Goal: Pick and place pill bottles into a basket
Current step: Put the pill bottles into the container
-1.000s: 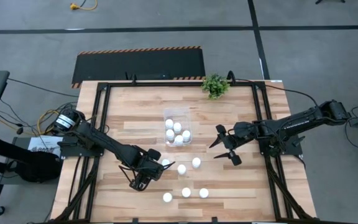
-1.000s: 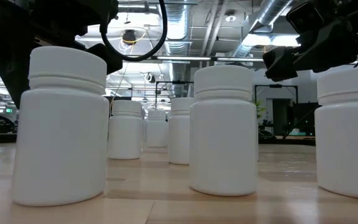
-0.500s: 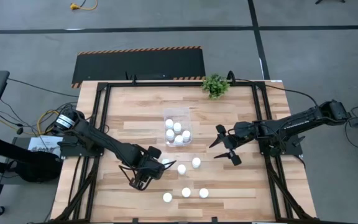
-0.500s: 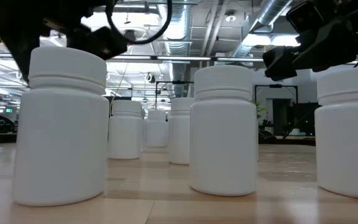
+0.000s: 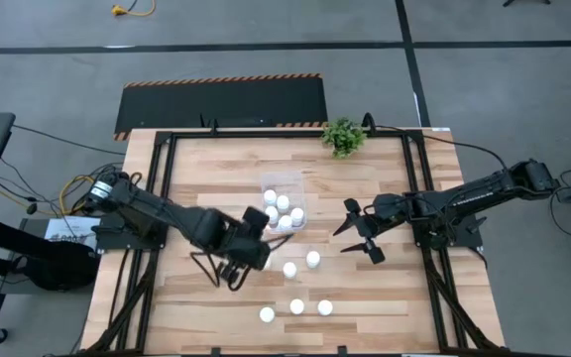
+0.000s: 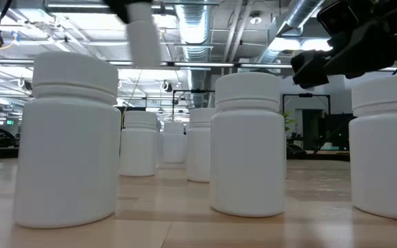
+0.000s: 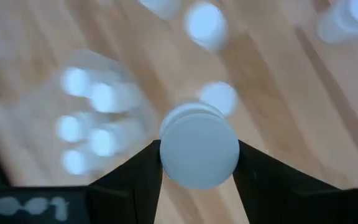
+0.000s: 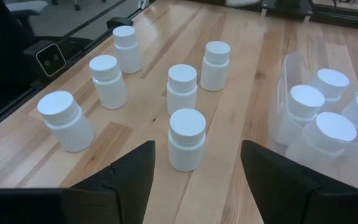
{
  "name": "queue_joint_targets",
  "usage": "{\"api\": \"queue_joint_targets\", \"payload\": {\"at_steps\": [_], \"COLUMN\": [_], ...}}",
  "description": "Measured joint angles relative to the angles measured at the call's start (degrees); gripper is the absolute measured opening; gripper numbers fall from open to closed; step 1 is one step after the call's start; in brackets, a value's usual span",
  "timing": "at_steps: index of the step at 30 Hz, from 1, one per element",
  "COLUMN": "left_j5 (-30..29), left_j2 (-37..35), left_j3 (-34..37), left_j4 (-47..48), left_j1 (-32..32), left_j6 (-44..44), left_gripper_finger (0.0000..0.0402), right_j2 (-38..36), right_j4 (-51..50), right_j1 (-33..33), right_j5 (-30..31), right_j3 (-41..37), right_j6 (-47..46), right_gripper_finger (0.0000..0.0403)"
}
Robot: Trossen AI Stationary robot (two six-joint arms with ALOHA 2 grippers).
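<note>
I have the left end effector clamped on one bottle, held clear above the tabletop just beside the basket. Five bottles already sit in the basket. Six loose bottles stand on the wood nearer the front edge. My right end effector hovers right of the basket, fingers spread wide, gripping nothing. A plant stands at the far edge.
</note>
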State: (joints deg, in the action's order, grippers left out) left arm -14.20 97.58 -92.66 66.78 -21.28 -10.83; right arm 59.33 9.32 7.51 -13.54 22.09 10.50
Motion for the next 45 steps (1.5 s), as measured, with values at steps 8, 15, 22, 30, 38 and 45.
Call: {"api": "queue_joint_targets", "payload": {"at_steps": [8,15,22,30,38,45], "left_j5": [-0.44,2.01,6.09,9.12,12.32,14.06], "left_j2": [0.0,0.0,0.0,0.0,0.0,2.45], "left_j3": [-8.93,-11.11,-11.13,-11.15,-11.15,-11.23], "left_j4": [-0.3,-2.51,-6.16,-8.74,-10.49,-10.61], "left_j1": [9.49,19.09,26.64,32.58,37.44,41.08], "left_j6": [-7.84,-13.76,-18.49,-21.04,-21.75,-21.72], "left_gripper_finger": [0.0168,0.0168,0.0168,0.0168,0.0168,0.0168], "right_j2": [0.0,0.0,0.0,0.0,0.0,0.0], "right_j4": [0.16,0.14,0.14,0.16,0.14,0.16], "right_j1": [-0.01,-0.02,-0.02,0.0,0.0,0.0], "right_j5": [0.0,0.0,0.0,-0.02,0.02,0.11], "right_j3": [0.0,0.0,0.0,0.0,0.0,0.0], "right_j6": [-0.59,-1.05,-1.93,-3.96,-4.07,-4.07], "right_gripper_finger": [0.023,0.023,0.023,0.023,0.023,0.023]}}
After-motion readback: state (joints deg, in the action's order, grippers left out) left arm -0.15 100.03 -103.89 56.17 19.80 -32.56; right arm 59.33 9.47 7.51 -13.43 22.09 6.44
